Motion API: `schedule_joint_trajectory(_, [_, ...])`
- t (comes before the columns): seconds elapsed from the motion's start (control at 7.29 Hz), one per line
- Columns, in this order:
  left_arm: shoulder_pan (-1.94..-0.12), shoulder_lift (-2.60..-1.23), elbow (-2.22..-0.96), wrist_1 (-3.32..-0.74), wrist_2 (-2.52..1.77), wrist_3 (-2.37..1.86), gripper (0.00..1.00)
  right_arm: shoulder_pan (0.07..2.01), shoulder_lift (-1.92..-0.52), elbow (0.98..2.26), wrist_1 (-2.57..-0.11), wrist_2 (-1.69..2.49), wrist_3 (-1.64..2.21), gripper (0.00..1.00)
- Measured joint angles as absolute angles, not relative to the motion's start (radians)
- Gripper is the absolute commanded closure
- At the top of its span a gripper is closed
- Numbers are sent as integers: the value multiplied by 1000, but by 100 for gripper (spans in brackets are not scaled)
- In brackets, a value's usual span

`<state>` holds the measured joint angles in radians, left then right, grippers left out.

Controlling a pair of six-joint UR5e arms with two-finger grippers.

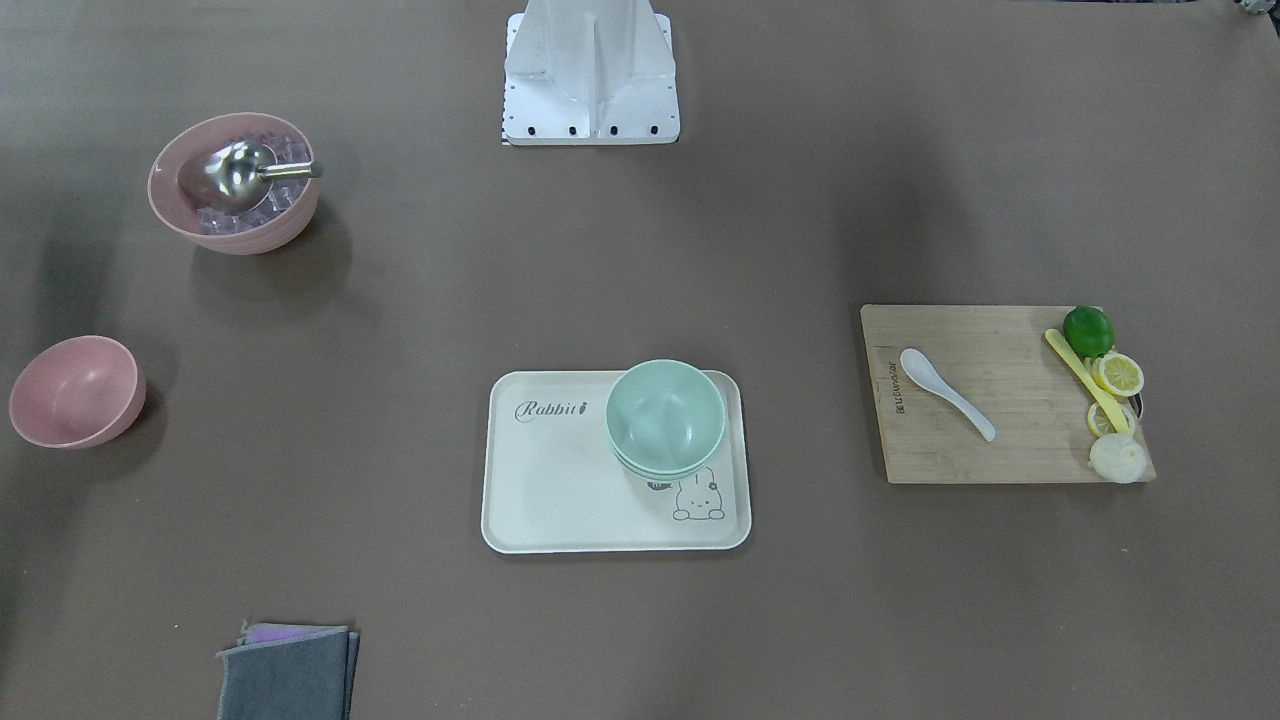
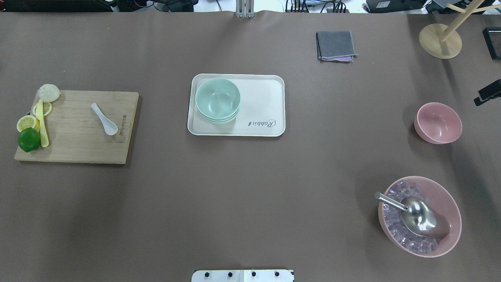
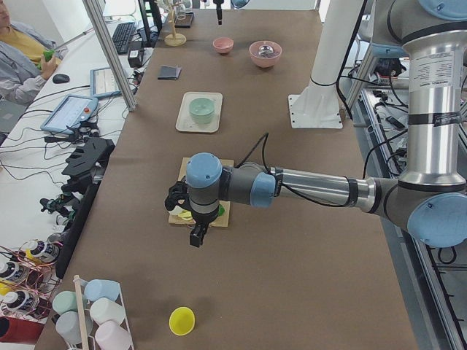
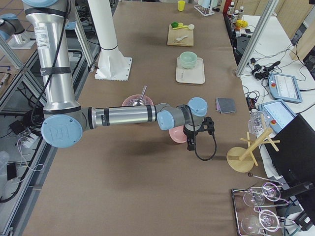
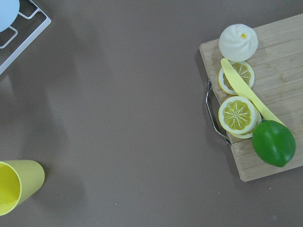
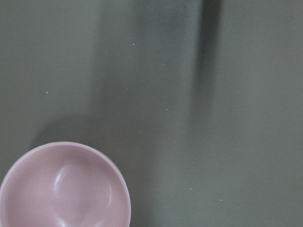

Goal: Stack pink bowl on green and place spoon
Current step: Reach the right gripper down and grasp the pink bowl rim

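A small empty pink bowl stands on the table at the robot's right end, also seen in the right wrist view. Stacked green bowls sit on a cream tray at the middle. A white spoon lies on a wooden cutting board on the robot's left. My left gripper hangs beyond the board's outer end. My right gripper hangs just beyond the pink bowl. I cannot tell whether either is open or shut.
A large pink bowl of ice with a metal scoop stands near the robot's right. A lime, lemon slices, a yellow knife and a bun lie on the board's outer edge. A folded grey cloth lies far across. A yellow cup lies beyond the board.
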<state>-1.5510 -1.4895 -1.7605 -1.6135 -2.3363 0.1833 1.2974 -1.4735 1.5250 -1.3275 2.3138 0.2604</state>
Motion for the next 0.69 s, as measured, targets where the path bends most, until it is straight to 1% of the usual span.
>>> schedule_joint_trajectory(0.27, [-1551, -1490, -1762, -1614, -2336, 179, 2, 1221, -1469, 1482, -1234, 2289, 355, 26])
schedule_joint_trajectory(0.41, [-1551, -1491, -1764, -1614, -2336, 177, 2, 1192, -1469, 1475, -1222, 2280, 376, 47])
schedule_joint_trajectory(0.69, [-1551, -1491, -1766, -1614, -2336, 177, 2, 1164, -1471, 1473, -1215, 2275, 386, 57])
